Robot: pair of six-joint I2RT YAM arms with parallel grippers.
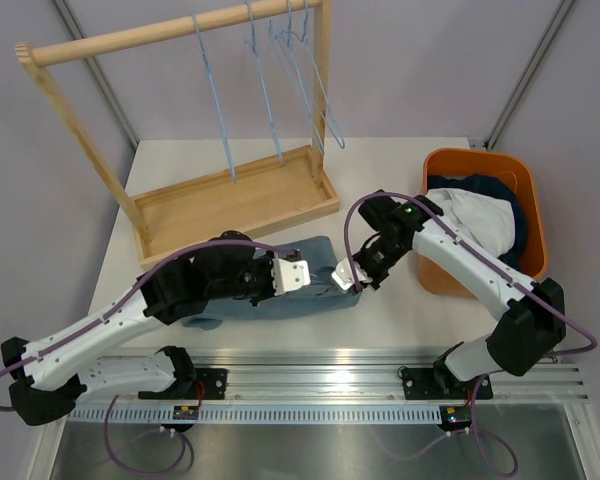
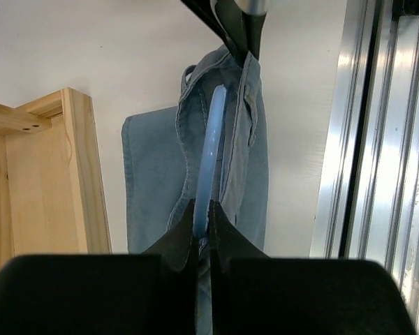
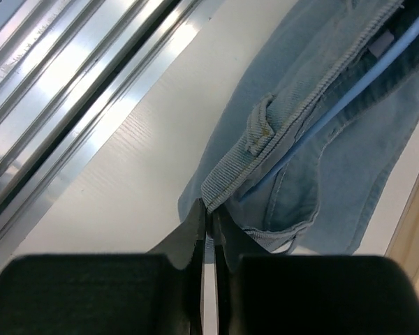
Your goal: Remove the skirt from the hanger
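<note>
Top external showed us both arms bent inward over one skirt [image 1: 315, 252]. Our left gripper [image 2: 204, 208] pinched its one hanger [image 2: 211, 153]; our right gripper [image 3: 209, 209] clamped the skirt's edge.

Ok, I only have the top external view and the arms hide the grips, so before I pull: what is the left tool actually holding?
Observer: Its wrist camera shows the left tool shut on the blue hanger wire.
Operator: And the right tool?
Observer: The right tool pinches the skirt at the edge of its waistband, near a belt loop.
Operator: Is the hanger out of the skirt?
Observer: No. In the right wrist view the wire runs under the waistband.
</note>
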